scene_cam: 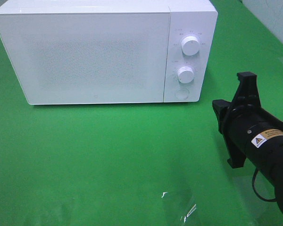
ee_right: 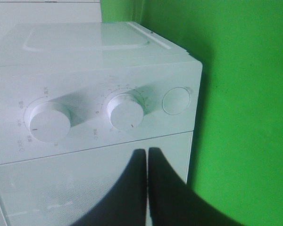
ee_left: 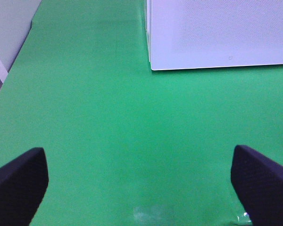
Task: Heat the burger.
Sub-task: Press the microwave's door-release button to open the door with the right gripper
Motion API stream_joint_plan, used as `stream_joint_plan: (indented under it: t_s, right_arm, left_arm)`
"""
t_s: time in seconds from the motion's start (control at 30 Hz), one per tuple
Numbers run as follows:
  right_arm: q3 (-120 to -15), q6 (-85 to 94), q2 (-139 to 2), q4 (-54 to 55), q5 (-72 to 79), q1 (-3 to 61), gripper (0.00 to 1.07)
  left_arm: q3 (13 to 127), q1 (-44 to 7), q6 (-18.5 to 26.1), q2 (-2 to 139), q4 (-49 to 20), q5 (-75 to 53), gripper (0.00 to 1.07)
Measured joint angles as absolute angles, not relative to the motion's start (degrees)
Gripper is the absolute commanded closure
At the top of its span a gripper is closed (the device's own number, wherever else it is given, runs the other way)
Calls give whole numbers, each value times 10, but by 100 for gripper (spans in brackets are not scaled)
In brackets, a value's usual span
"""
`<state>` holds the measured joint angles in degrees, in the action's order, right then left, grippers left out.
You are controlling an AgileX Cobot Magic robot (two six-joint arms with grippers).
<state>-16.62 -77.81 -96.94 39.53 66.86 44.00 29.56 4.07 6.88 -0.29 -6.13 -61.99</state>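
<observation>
With the burger out of sight, possibly behind the microwave's (scene_cam: 94, 52) shut door, the right gripper (ee_right: 147, 151), jaws pressed together, should square its tips on the round button (ee_right: 175, 100) before pushing, while the left gripper (ee_left: 137, 150) hangs wide apart.

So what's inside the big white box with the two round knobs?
The white microwave has its door shut, and the speckled white door panel hides everything inside. Whether the burger is in there cannot be seen.
</observation>
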Motion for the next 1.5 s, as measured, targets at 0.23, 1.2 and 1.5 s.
stream_joint_plan:
  t_s: [0.23,1.2,1.5]
  right_arm:
    - [-166,-780,-969,395,667,440,107]
    - [-305,-807,-1101,380,618,401,107]
    - [-370,-808,-1145,344,581,358,107]
  left_arm:
    - [296,41,69,-3,-61,-620,9]
    - [296,41,69,-3,-61,-620,9]
    - [296,41,69,-3,-61,-620,9]
